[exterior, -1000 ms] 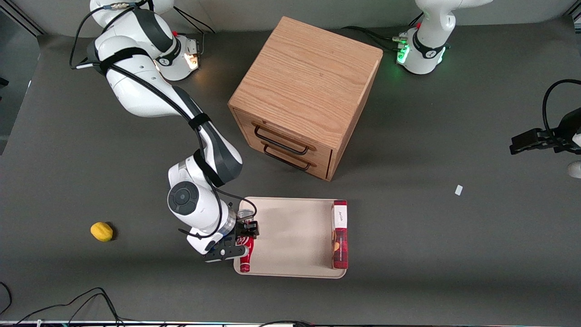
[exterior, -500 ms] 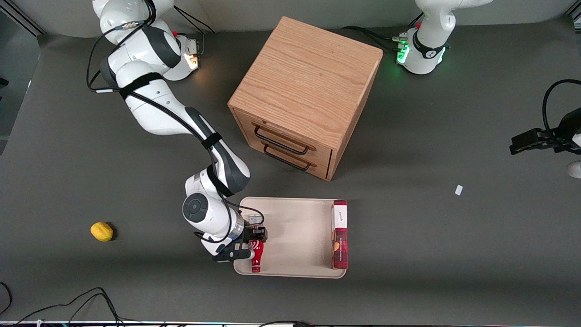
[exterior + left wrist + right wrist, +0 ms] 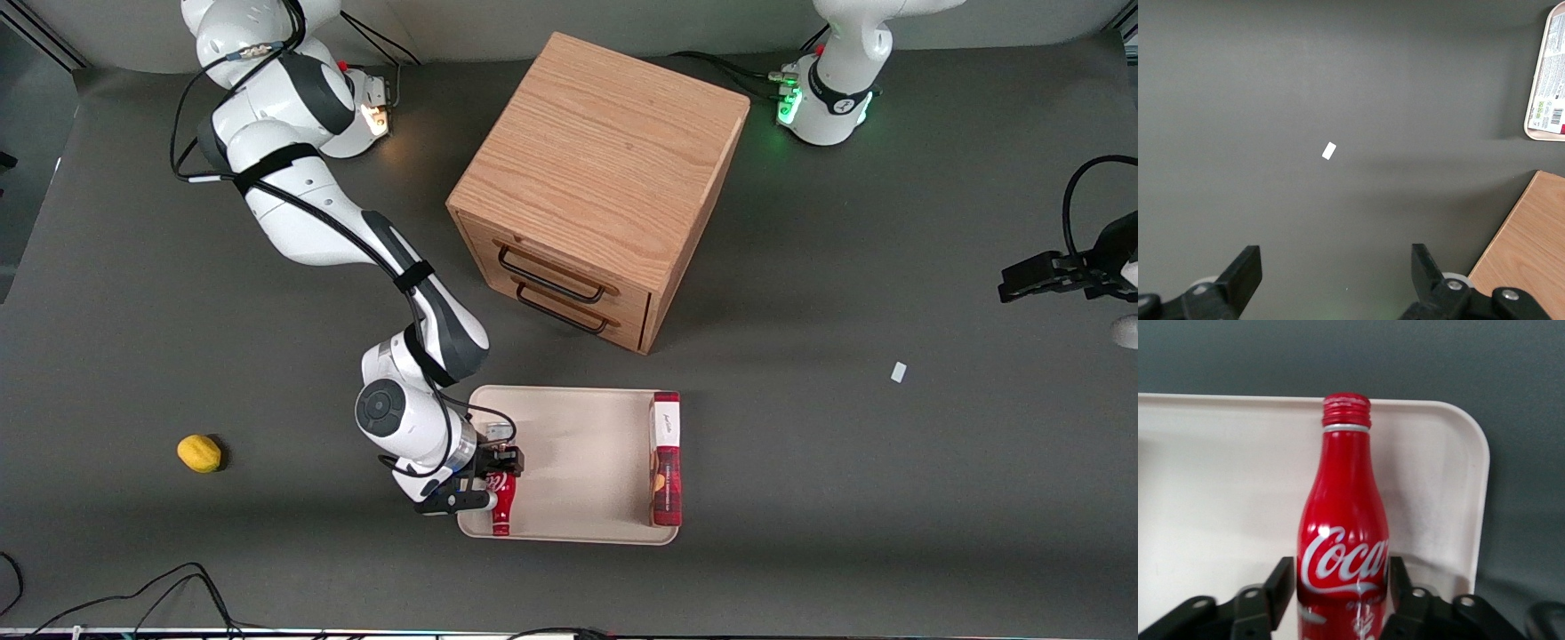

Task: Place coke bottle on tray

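The right arm's black two-finger gripper [image 3: 492,484] is hovering low over the working arm's end of the flat beige rectangular tray [image 3: 578,444], its fingers [image 3: 1279,583] opening on both sides of the small slim red coke bottle [image 3: 502,507] with white script logo. In the right wrist view the gripper [image 3: 1341,587] is letting go of the coke bottle [image 3: 1343,540] around its lower body, with the cap pointing toward the rounded rim of the tray [image 3: 1218,487]. From the front, the bottle is lying along the tray's end nearest the working arm, cap toward the front camera; whether it is resting fully on the tray floor or hanging just above it is hard to judge. A flat red-and-white box [image 3: 665,458] is lying along the tray's end nearest the parked arm, well apart from the bottle. A wooden drawer cabinet [image 3: 596,187] with two dark handles is standing farther from the front camera than the tray. A small yellow lemon-like fruit [image 3: 199,452] is sitting on the grey table [image 3: 845,462] toward the working arm's end, and a small white scrap [image 3: 899,372] is lying toward the parked arm's end.
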Motion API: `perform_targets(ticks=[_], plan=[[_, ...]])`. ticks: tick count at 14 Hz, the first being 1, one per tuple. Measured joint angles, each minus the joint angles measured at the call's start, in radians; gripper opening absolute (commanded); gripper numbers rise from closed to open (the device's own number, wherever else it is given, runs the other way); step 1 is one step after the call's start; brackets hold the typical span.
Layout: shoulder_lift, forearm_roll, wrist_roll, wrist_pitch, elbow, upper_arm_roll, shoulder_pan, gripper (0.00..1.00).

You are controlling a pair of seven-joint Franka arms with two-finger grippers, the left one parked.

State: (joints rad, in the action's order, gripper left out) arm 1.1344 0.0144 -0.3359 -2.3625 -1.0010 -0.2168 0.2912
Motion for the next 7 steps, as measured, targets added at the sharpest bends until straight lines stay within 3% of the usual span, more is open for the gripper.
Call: perform_targets(ticks=[7], plan=[[-0.006,0.000,0.000,0.000,0.010,0.000,-0.004,1.00]])
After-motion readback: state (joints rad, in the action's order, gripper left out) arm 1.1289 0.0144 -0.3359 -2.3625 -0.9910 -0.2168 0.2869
